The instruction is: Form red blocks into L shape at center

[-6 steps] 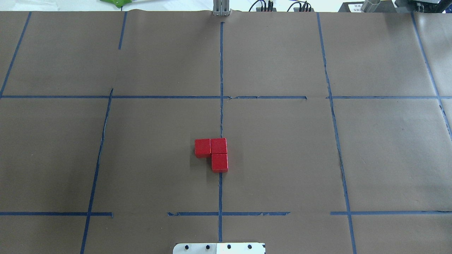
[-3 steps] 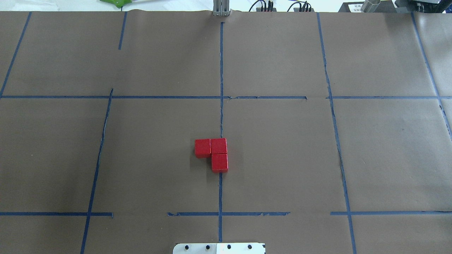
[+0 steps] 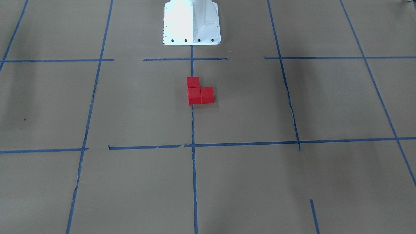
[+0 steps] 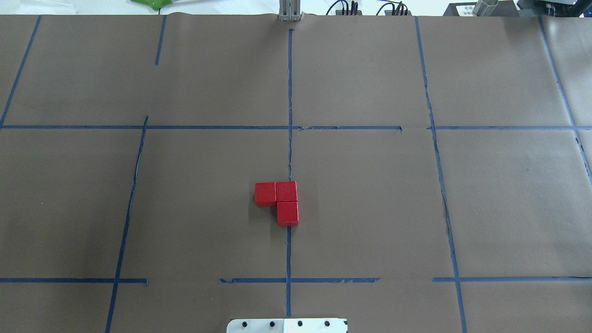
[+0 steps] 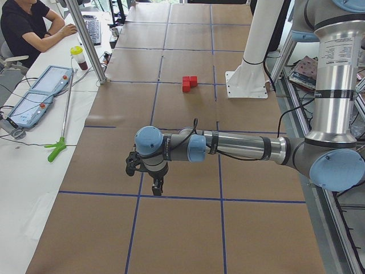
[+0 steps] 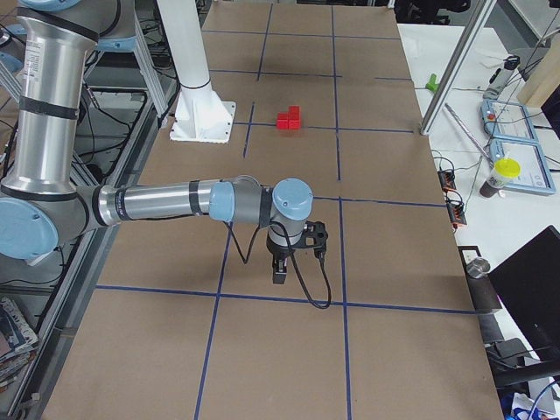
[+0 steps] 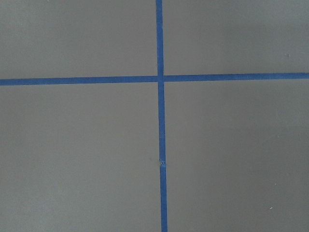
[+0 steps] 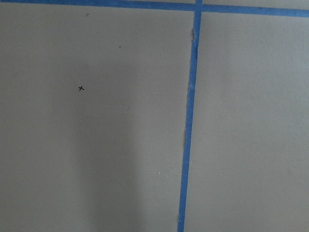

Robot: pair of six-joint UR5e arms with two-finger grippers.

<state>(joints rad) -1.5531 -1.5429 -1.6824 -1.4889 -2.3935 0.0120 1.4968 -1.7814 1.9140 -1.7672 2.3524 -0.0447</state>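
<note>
Three red blocks (image 4: 276,202) sit on the brown paper at the center (image 4: 323,185), on and just beside the vertical blue tape line (image 4: 290,92).

Overhead: two blocks side by side, faces touching. The third touches the robot-side face of the right-hand one. The corner block and the third block sit over the tape line, and the other lies just left of it. We can make out no gaps between them. The front-facing view agrees: a tidy L.

Progress: we judge the shape formed and in the right place. We see nothing left to do, unless a slight squaring-up is wanted.

Left gripper (image 5: 157,187): seen only from the table's end, hanging high near a tape line. It is well apart from the blocks, which lie far up the table beyond it. We cannot tell whether its fingers are spread or together. Its wrist camera shows only paper and a tape cross, no block.

Right gripper (image 6: 279,276): also seen only from the table's end, high over the paper and well apart from the blocks. We cannot tell its finger state either. Its wrist camera shows paper, tape and a tiny x mark.

All three blocks rest on the paper, so we take it neither gripper carries one
</note>
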